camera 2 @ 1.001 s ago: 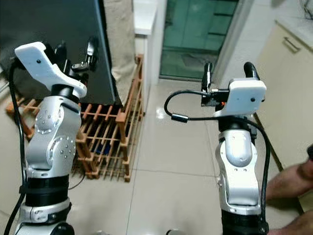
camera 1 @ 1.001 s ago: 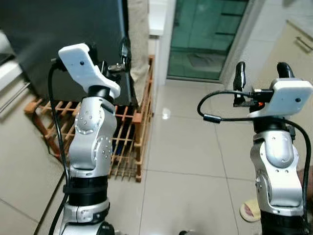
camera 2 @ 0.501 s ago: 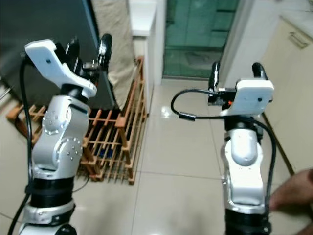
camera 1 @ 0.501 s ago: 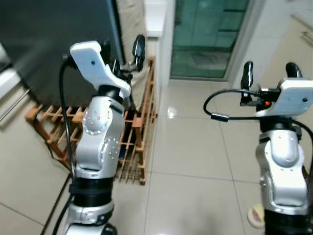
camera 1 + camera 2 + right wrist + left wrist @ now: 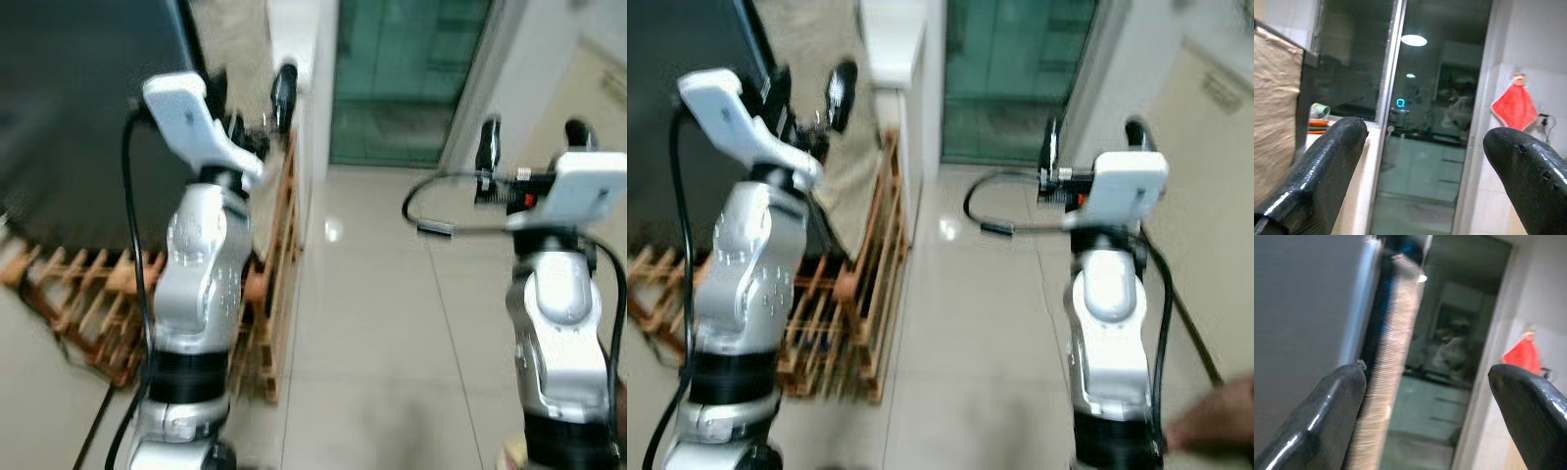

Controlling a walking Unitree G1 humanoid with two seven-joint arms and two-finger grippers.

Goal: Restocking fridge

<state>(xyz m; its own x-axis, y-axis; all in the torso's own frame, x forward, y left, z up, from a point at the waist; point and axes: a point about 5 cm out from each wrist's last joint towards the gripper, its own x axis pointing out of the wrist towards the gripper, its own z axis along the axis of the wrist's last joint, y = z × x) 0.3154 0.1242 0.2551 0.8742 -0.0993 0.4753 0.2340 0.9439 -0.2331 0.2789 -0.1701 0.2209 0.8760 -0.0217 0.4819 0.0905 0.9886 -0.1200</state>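
Note:
The fridge (image 5: 78,108) is a tall dark body at the left, with a beige textured side (image 5: 1396,357) running along its edge. My left gripper (image 5: 250,90) is raised close to that front corner, open with nothing between its fingers (image 5: 1327,416). My right gripper (image 5: 532,142) is held up at the right over the tiled floor, open and empty, pointing at a glass door (image 5: 1435,122). Both head views are blurred.
A low wooden rack (image 5: 88,304) lies on the floor by the fridge's foot. Pale tiles (image 5: 372,323) run ahead to a green glass sliding door (image 5: 402,78). A cream cabinet (image 5: 607,108) stands at the right. A red cloth (image 5: 1513,105) hangs on the wall. A person's hand (image 5: 1215,421) is low right.
The whole view has shifted and blurred, so the camera has moved; the fridge now looms larger at the left. The left arm came up nearer the fridge's edge. Both grippers stay open.

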